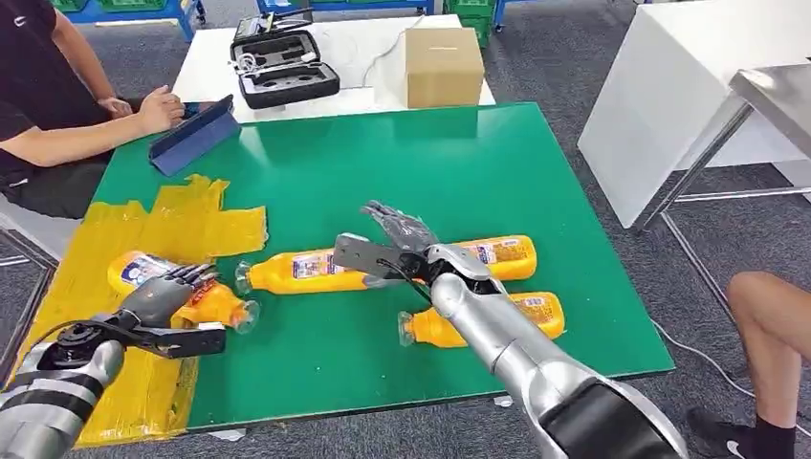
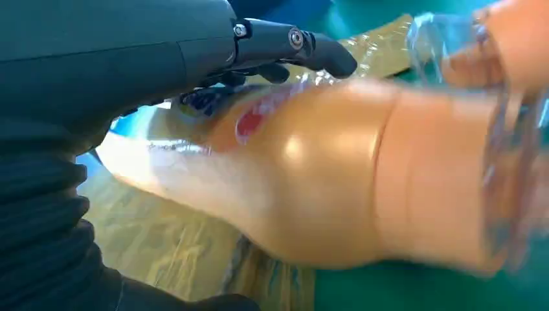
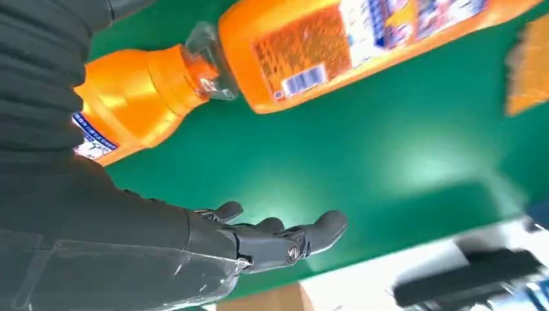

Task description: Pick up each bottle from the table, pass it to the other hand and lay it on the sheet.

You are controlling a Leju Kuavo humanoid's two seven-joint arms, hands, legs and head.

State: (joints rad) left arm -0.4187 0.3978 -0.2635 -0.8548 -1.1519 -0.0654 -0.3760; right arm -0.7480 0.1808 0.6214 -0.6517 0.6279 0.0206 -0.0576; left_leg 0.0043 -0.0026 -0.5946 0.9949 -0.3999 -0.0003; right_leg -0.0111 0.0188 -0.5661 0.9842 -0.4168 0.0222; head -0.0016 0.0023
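Note:
Several orange bottles with clear caps lie on the green table (image 1: pixel 478 163). My left hand (image 1: pixel 167 296) is open just over one bottle (image 1: pixel 225 304) at the edge of the yellow sheet (image 1: pixel 182 225); its fingers (image 2: pixel 311 48) reach over the bottle (image 2: pixel 336 175). My right hand (image 1: pixel 392 244) hovers open, fingers (image 3: pixel 304 236) spread and holding nothing, between a middle bottle (image 1: pixel 306 268) and a bottle on the right (image 1: pixel 502 256). Both lie close by it, the middle bottle (image 3: pixel 362 45) and the right one (image 3: pixel 129 110). A further bottle (image 1: pixel 536 316) lies near the front edge.
A person sits at the far left with a hand (image 1: pixel 158 107) beside a blue folded stand (image 1: pixel 196 136). On the white table behind are a black case (image 1: pixel 282 67) and a cardboard box (image 1: pixel 442 65). Another person's leg (image 1: pixel 775 325) is at the right.

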